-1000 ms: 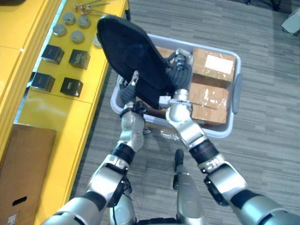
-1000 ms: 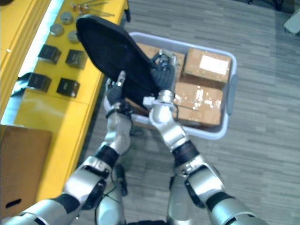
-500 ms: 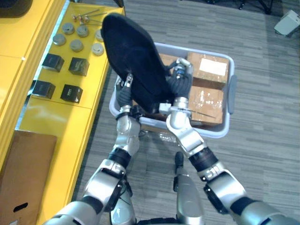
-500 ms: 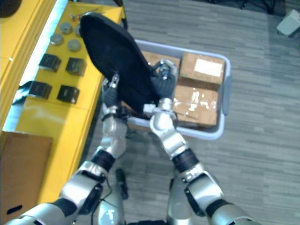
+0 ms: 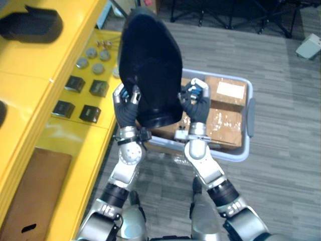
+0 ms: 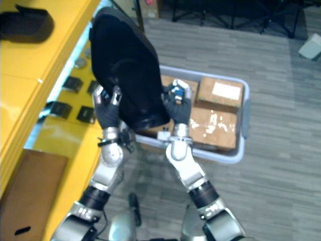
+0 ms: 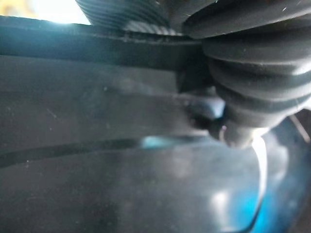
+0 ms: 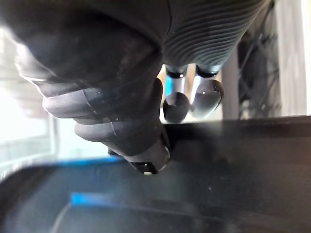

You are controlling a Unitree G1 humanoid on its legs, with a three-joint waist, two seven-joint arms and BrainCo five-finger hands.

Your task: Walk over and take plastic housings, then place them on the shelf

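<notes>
Fingers of left hand and right hand curl round the black housing, held above the bin.

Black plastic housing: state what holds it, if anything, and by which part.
Both hands hold the black plastic housing: left hand on its left edge, right hand on its right edge, near the lower end, above the grey bin.

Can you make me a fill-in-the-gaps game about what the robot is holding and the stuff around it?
1. The left hand and the right hand hold up a big housing whose colour is ____.
2. The shelf on the robot's left is painted ____.
3. The brown boxes in the bin are made of ____.

Missing words: black; yellow; cardboard.
</notes>
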